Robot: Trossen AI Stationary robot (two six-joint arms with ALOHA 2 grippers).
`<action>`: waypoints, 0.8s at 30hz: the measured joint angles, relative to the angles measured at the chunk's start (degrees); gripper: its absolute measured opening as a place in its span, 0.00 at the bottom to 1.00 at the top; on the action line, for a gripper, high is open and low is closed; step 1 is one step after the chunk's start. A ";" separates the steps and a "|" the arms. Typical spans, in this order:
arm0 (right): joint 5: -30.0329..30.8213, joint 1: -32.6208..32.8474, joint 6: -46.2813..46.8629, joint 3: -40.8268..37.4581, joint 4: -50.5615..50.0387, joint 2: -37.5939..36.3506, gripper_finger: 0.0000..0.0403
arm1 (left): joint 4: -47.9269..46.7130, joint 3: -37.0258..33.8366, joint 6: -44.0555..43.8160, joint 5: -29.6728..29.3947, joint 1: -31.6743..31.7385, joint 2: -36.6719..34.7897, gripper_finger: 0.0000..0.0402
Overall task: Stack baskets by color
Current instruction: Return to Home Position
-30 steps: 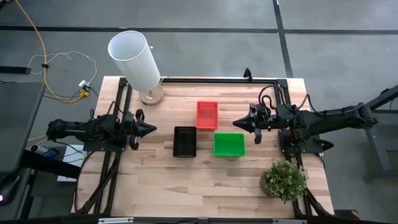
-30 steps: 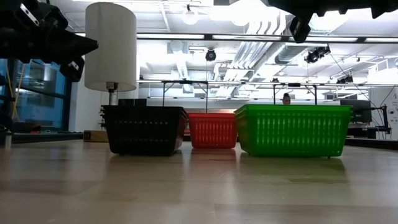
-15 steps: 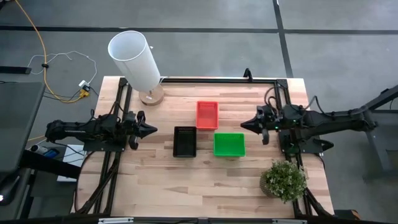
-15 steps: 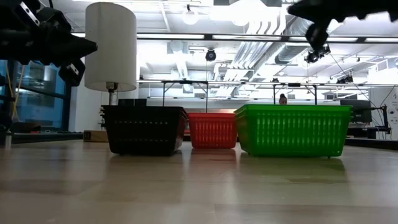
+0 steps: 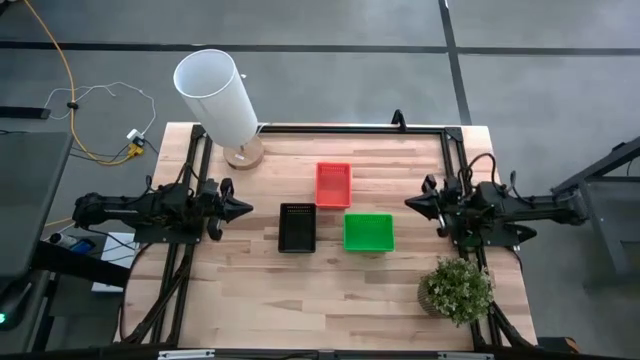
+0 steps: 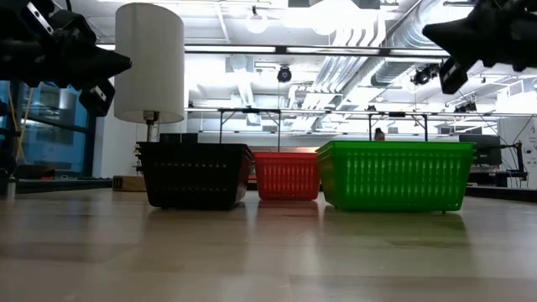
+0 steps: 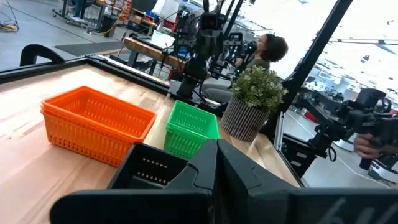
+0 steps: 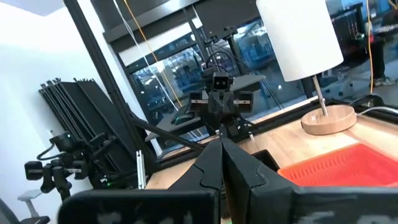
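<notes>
High view: black baskets (image 5: 297, 228), red baskets (image 5: 334, 185), green baskets (image 5: 368, 232) nested by colour; left gripper (image 5: 247, 208), right gripper (image 5: 409, 203) both pressed together.

I hold both arms tucked at their own sides, raised and level: left tool (image 5: 245, 208) and right tool (image 5: 410, 203) face each other well apart, fingers pressed together.
</notes>
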 joint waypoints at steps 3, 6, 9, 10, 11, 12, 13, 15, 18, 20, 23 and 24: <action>-0.15 0.00 -1.49 -2.55 -0.05 -3.42 0.00 | 0.00 0.00 0.00 -0.01 0.00 0.00 0.00; 0.03 0.00 -3.65 -4.02 -2.64 -6.39 0.00 | 0.02 0.00 0.00 -0.01 0.00 0.00 0.00; 1.51 0.00 -5.95 -4.01 -9.52 -8.38 0.00 | 0.02 0.00 0.00 -0.01 0.02 0.00 0.00; 2.03 0.00 -6.76 -4.01 -11.29 -8.36 0.00 | 0.02 0.00 0.00 -0.04 0.02 -0.01 0.00; 2.56 0.00 -7.43 -4.00 -13.11 -8.26 0.00 | 0.02 0.00 0.00 -0.04 0.02 -0.02 0.00; 2.57 0.00 -8.37 -3.92 -13.00 -7.65 0.00 | 0.02 0.00 0.00 -0.04 0.02 0.00 0.00; 2.56 0.00 -9.11 -3.93 -13.01 -7.04 0.00 | 0.03 0.00 0.00 -0.04 0.02 -0.02 0.00; 2.48 0.00 -9.46 -3.94 -13.05 -6.40 0.00 | 0.05 0.00 -0.02 -0.04 0.02 0.00 0.00; 1.50 0.00 -8.73 -3.94 -13.25 -5.09 0.00 | 0.11 0.00 -0.02 -0.04 0.02 -0.02 0.00; 1.31 0.02 -5.28 -3.94 -13.31 -4.18 0.00 | 0.11 0.00 0.00 -0.04 0.02 -0.02 0.00; 1.33 0.00 0.57 -3.93 -13.33 -3.22 0.00 | 0.11 0.00 -0.02 -0.04 0.02 -0.02 0.00; 1.31 0.01 1.98 -3.93 -13.34 -3.12 0.00 | 0.11 0.00 -0.01 -0.04 0.02 -0.02 0.00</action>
